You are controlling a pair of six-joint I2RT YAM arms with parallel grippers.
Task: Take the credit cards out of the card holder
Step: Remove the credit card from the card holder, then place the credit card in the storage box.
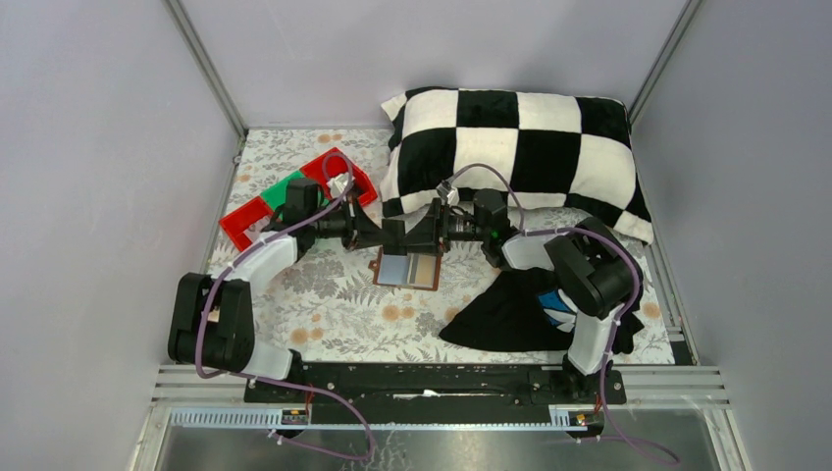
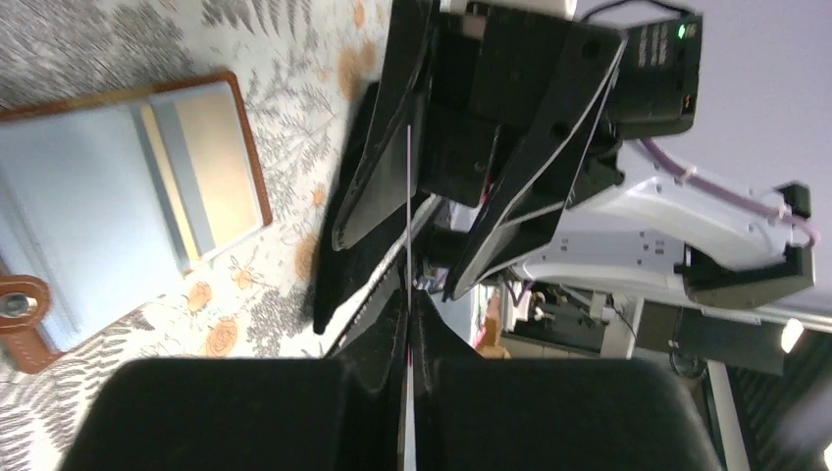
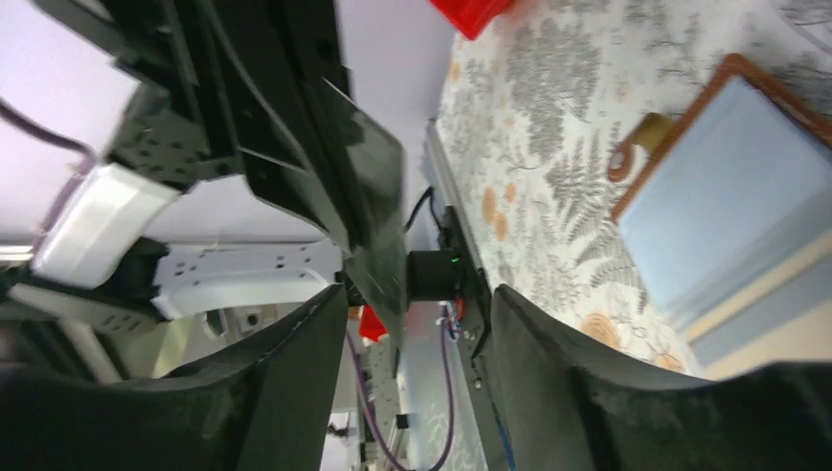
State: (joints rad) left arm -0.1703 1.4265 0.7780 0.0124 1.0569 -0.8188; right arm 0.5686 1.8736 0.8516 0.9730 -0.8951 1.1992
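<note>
The brown card holder [image 1: 407, 268] lies open on the floral table, with a beige-orange card [image 2: 211, 162] and a blue-grey card [image 2: 167, 186] still tucked in its pocket. It also shows in the right wrist view [image 3: 721, 201]. My left gripper [image 2: 410, 306] is shut on a thin card [image 2: 408, 196] seen edge-on, held in the air just above the holder. My right gripper [image 3: 417, 324] is open and faces the left one. In the left wrist view its fingers [image 2: 535, 186] stand on either side of the card's far end. In the top view the two grippers [image 1: 410, 235] meet tip to tip.
Red and green trays [image 1: 294, 193] sit at the back left. A black-and-white checkered pillow [image 1: 515, 147] lies at the back right. A black cloth with blue-white print [image 1: 510, 309] lies at the front right, by the right arm's base.
</note>
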